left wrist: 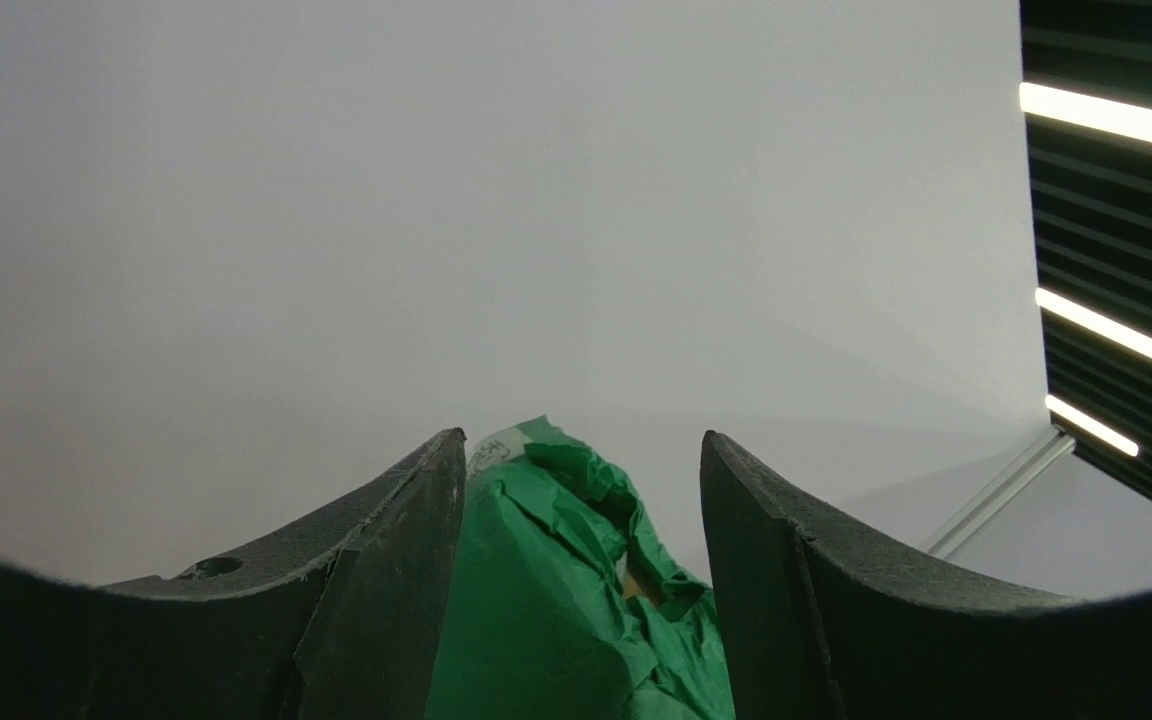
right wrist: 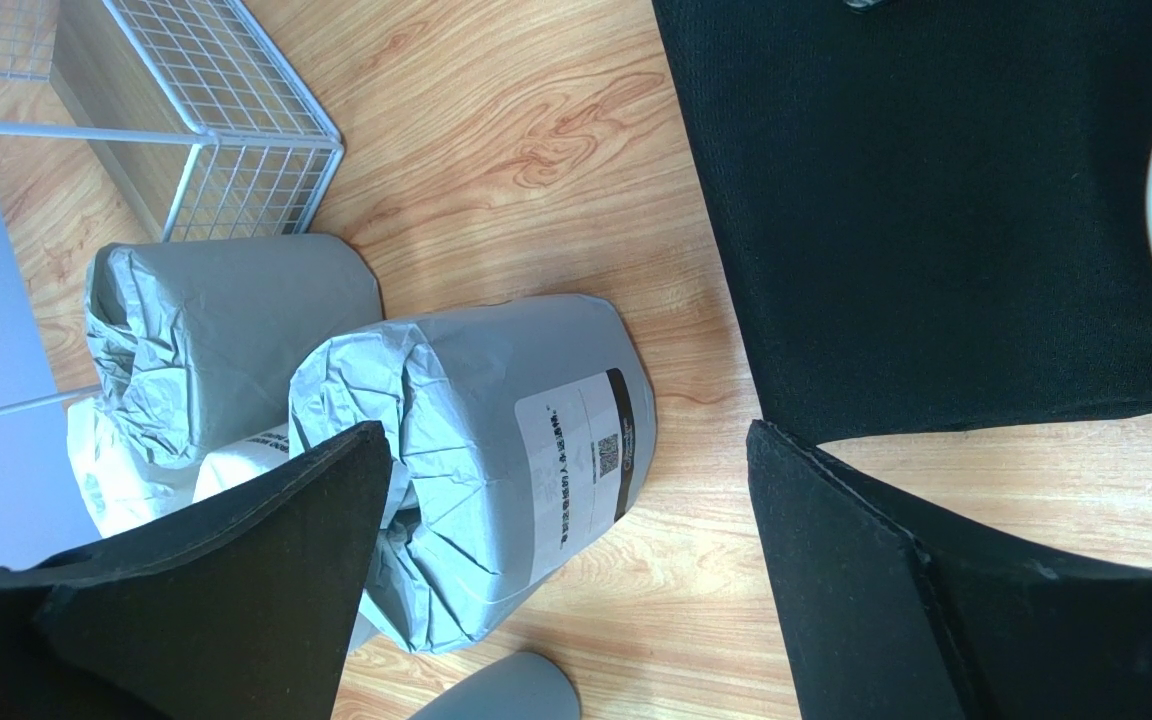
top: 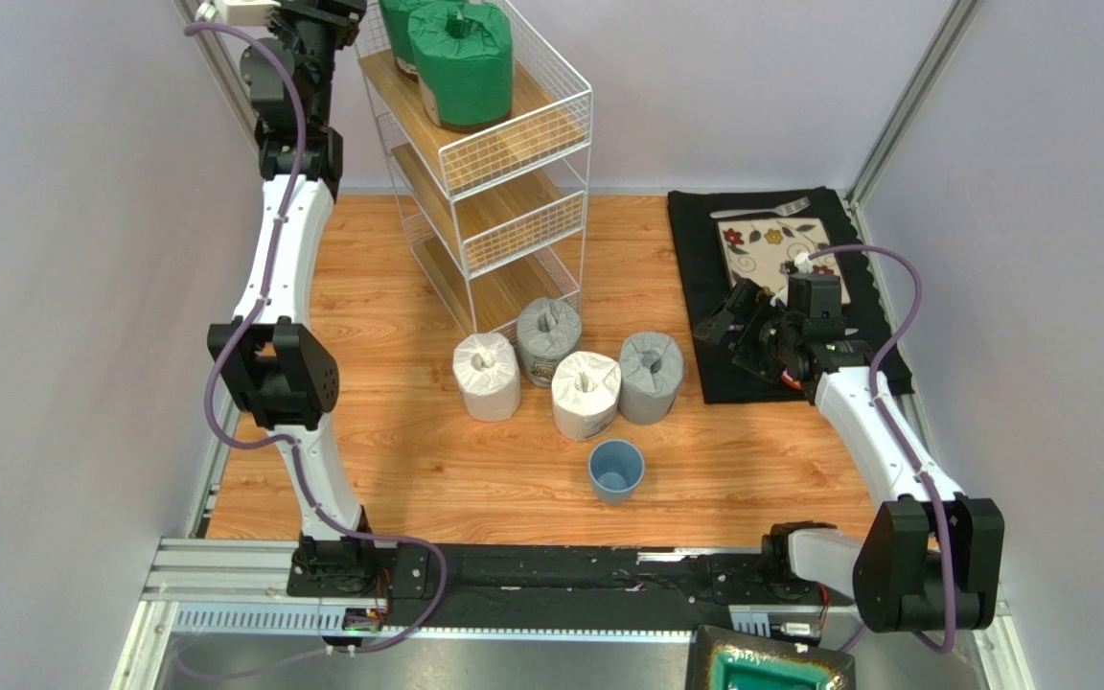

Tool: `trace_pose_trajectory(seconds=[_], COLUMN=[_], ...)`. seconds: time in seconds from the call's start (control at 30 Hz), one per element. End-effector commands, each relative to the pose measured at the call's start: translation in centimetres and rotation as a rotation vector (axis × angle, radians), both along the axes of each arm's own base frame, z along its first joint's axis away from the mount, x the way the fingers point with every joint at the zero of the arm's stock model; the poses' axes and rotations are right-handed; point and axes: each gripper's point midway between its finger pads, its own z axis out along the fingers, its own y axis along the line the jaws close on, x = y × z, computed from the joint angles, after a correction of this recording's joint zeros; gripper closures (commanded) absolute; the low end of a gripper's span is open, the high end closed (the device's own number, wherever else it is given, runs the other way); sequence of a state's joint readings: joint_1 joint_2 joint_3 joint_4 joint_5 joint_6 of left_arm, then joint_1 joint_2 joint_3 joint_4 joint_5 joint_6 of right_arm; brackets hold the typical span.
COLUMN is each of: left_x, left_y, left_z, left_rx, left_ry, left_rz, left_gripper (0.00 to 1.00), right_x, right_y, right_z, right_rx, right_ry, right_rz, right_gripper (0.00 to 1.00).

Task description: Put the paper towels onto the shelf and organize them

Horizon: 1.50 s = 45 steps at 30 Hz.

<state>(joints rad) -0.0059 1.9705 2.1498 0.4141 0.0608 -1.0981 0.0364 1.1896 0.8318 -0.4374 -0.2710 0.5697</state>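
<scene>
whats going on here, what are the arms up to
The left arm is stocking the wire shelf. The left tool is at the top tier with a green roll between its fingers; whether it grips is unclear. A second green roll sits there too. Two white rolls and two grey rolls stand on the table by the shelf. The right tool hangs open near one grey roll.
</scene>
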Motion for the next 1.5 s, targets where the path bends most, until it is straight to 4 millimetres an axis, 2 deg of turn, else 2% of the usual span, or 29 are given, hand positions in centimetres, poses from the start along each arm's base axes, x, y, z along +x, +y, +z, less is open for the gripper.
trace_pose_trajectory(seconds=[0.0, 0.27, 0.73, 1.23, 1.47], left_x=[-0.4, -0.9, 0.0, -0.3, -1.2], left_y=[-0.9, -1.3, -2.5, -3.5, -4.2], left_z=[0.9, 1.2, -0.2, -1.2, -0.6], left_rx=[0.001, 0.008, 0.035, 0.132, 0.146], left_ry=[-0.033, -0.049, -0.02, 0.032, 0.015], left_rz=[-0.056, -0.081, -0.131, -0.131, -0.17], left_gripper=[0.33, 0.33, 0.34, 0.42, 0.49], right_x=[0.5, 0.5, 0.4, 0.2, 0.2], right_y=[-0.2, -0.1, -0.2, -0.1, 0.0], right_z=[0.7, 0.3, 0.3, 0.3, 0.3], right_rx=[-0.006, -0.007, -0.005, 0.0, 0.004], right_ry=[-0.025, -0.017, -0.019, -0.02, -0.021], right_rz=[0.001, 0.003, -0.001, -0.001, 0.0], right_gripper=[0.07, 0.07, 0.08, 0.07, 0.08])
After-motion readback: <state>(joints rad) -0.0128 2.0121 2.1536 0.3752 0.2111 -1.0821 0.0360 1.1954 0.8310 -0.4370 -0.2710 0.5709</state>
